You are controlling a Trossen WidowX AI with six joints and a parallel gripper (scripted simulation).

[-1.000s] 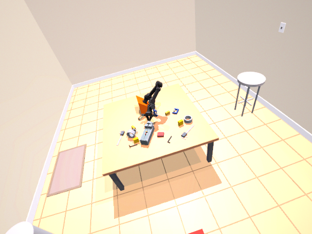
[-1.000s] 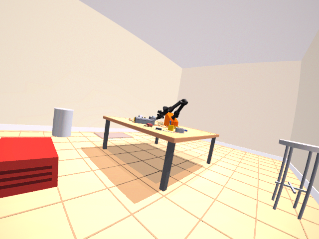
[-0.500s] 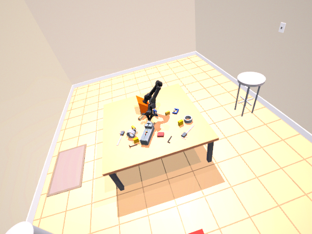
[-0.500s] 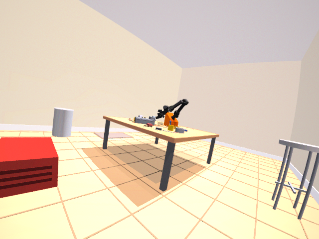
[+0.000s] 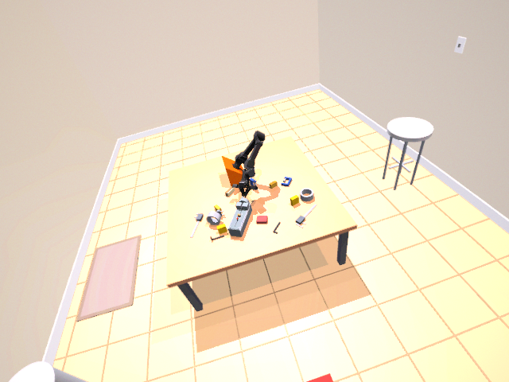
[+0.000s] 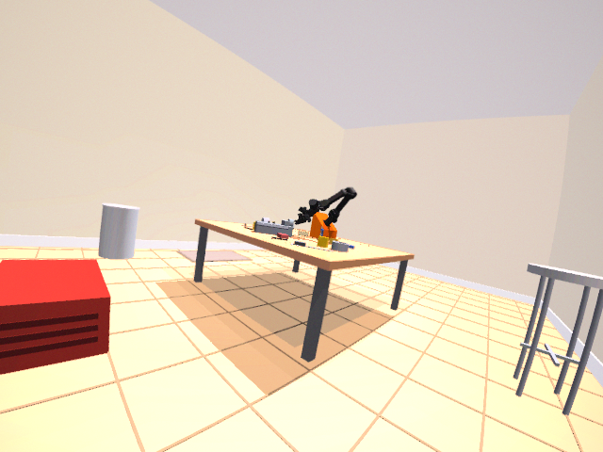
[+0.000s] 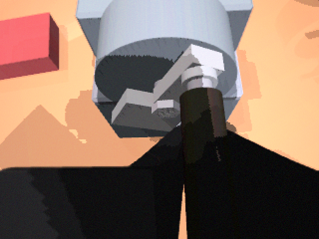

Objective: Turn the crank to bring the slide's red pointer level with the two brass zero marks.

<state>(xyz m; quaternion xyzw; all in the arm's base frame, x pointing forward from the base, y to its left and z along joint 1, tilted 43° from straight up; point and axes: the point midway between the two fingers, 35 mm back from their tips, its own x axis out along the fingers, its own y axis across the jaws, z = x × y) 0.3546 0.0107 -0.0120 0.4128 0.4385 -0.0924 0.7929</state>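
The grey machine stands on the table, its round housing end toward the arm. A pale crank arm crosses the housing's end face in the wrist view, running up and right from the hub to the dark handle. My gripper is shut on the handle, with one black finger on each side of it. A tiny red mark shows on top of the machine in the top view. Whether the pointer is level with the brass marks is too small to tell.
A red block lies beside the machine. On its other side are a grey cylindrical part and a yellow block. A hex key and another yellow block lie farther right. An orange panel stands by the arm's base.
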